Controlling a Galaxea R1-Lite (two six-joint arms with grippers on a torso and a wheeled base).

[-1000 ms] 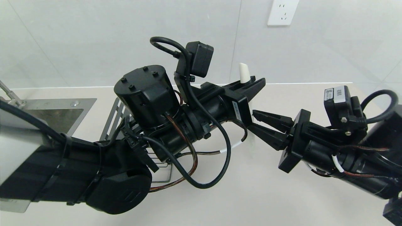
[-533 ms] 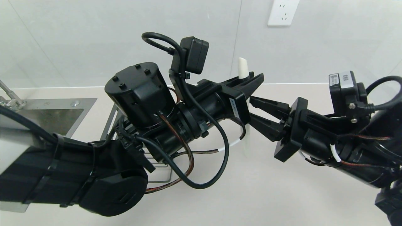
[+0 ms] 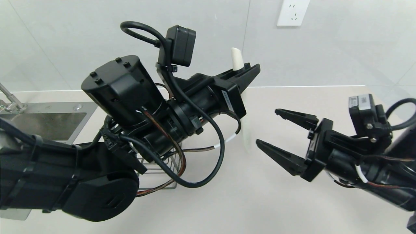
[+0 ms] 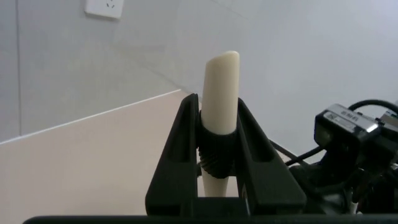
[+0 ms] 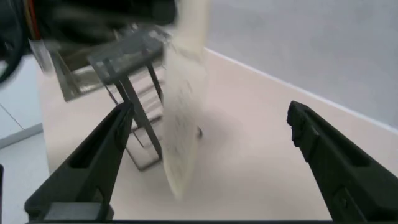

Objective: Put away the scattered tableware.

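Note:
A cream utensil is clamped upright in my left gripper [image 3: 252, 70], which is shut on it well above the counter. Its handle tip [image 3: 236, 58] pokes up past the fingers. In the left wrist view the handle [image 4: 221, 74] stands between the two black fingers [image 4: 183, 130]. The utensil's wide pale blade [image 5: 183, 118] hangs down in the right wrist view, in front of my right gripper [image 5: 211, 111]. My right gripper [image 3: 267, 127] stands wide open to the right of the left one, apart from the utensil and holding nothing.
A wire rack [image 3: 156, 169] stands on the beige counter [image 3: 260, 201] under the left arm, also seen as the wire rack [image 5: 124, 62] behind the blade. A steel sink [image 3: 48, 120] lies at the far left. A wall socket [image 3: 292, 11] sits high on the back wall.
My left arm has lifted up and to the left with the utensil. My right gripper has opened wider and drawn back to the right, away from the utensil.

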